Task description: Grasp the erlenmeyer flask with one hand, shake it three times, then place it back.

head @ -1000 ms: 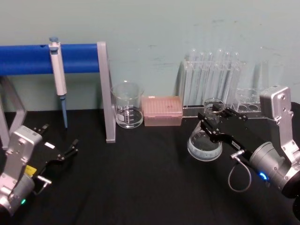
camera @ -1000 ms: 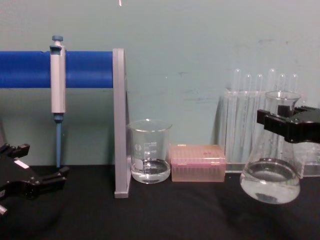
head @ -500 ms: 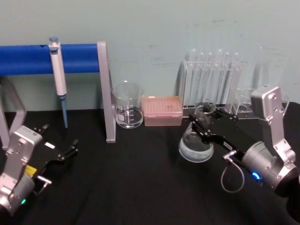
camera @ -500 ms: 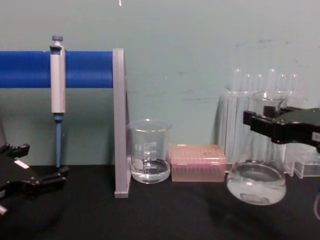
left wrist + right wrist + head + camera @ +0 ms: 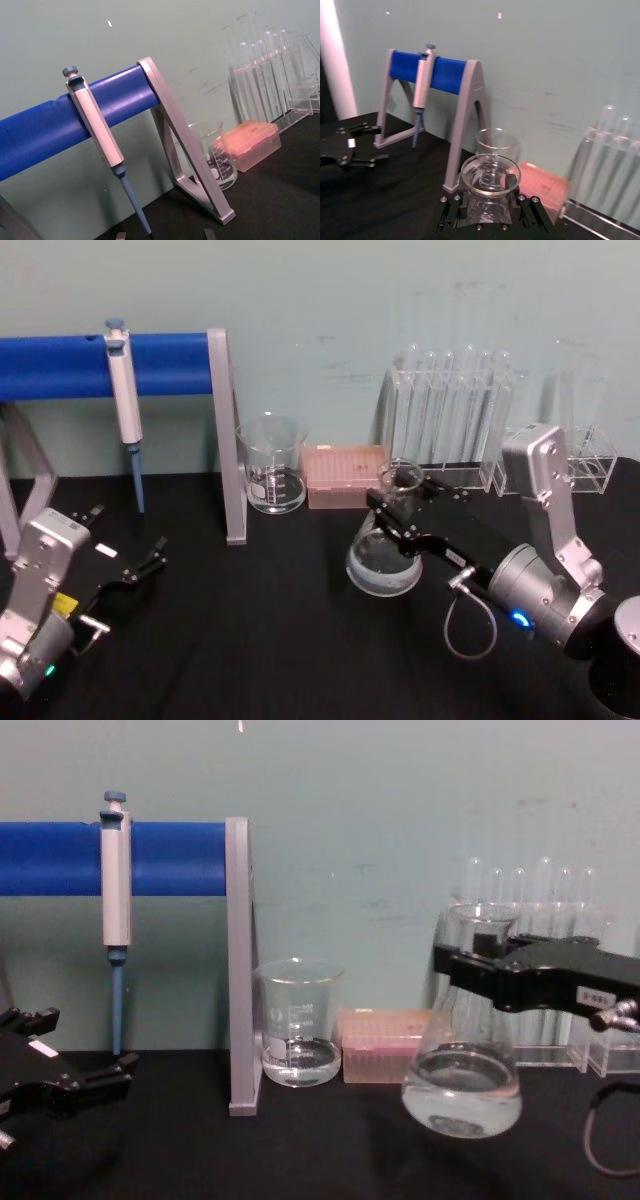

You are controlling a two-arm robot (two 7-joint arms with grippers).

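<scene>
Free over bare table (image 5: 280, 650) at near middle; blocked far by beaker (image 5: 271, 468), pink box (image 5: 343, 476), tube rack (image 5: 450, 420), left by stand (image 5: 224, 430).

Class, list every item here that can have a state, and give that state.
erlenmeyer flask: gripped at the neck, tilted, clear liquid inside
right gripper: shut on the erlenmeyer flask's neck
left gripper: open, idle low on the left
beaker: upright on the table, a little liquid
pipette: hanging on the blue stand
test tubes: upright in their rack

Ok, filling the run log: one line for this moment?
right hand: shut on erlenmeyer flask neck | flask: clear of table | left hand: parked, open
</scene>
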